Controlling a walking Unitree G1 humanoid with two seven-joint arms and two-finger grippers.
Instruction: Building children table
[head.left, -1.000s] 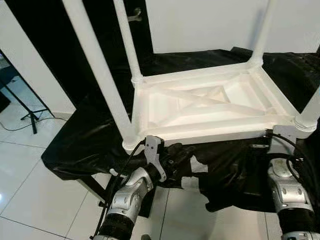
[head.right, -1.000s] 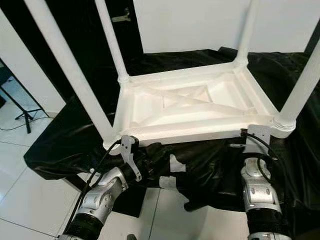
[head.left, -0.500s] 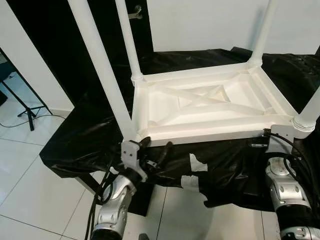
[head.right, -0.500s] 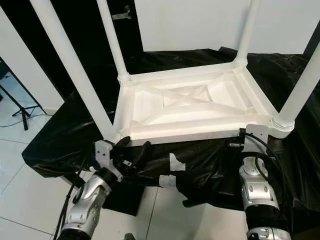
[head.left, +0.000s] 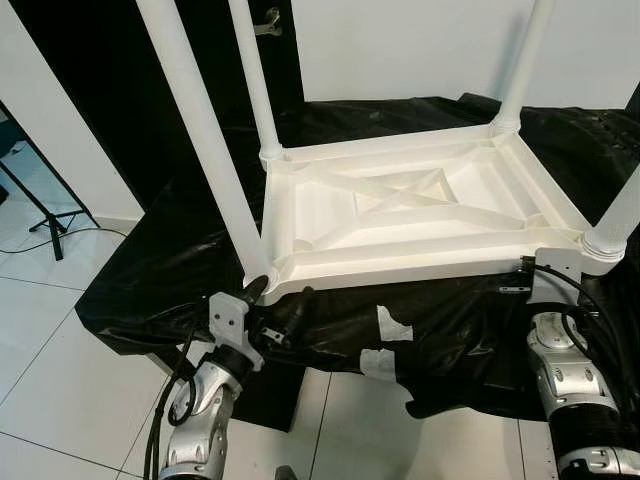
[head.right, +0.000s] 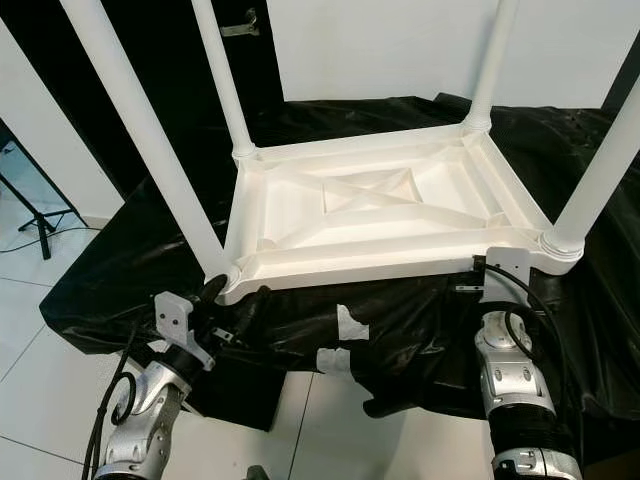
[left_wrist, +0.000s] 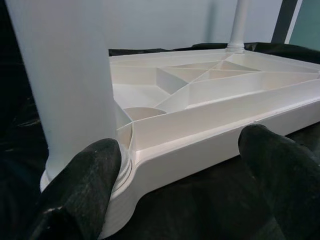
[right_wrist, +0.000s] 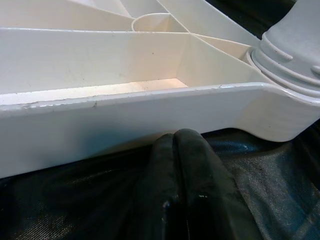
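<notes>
Smooth white plastic table (head.left: 400, 215) on glossy, crinkled black plastic sheeting (head.left: 180, 270).

text: none legible | labels: none | brands: none | numbers: none | signs: none | checked: all four views

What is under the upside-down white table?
A black plastic sheet lies under the white table, draped over a low platform. The sheet hides that platform's surface.

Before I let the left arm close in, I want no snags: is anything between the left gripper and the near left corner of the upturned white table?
Nothing visible. The left gripper, open, faces the table corner directly, one finger at the leg's base.
</notes>
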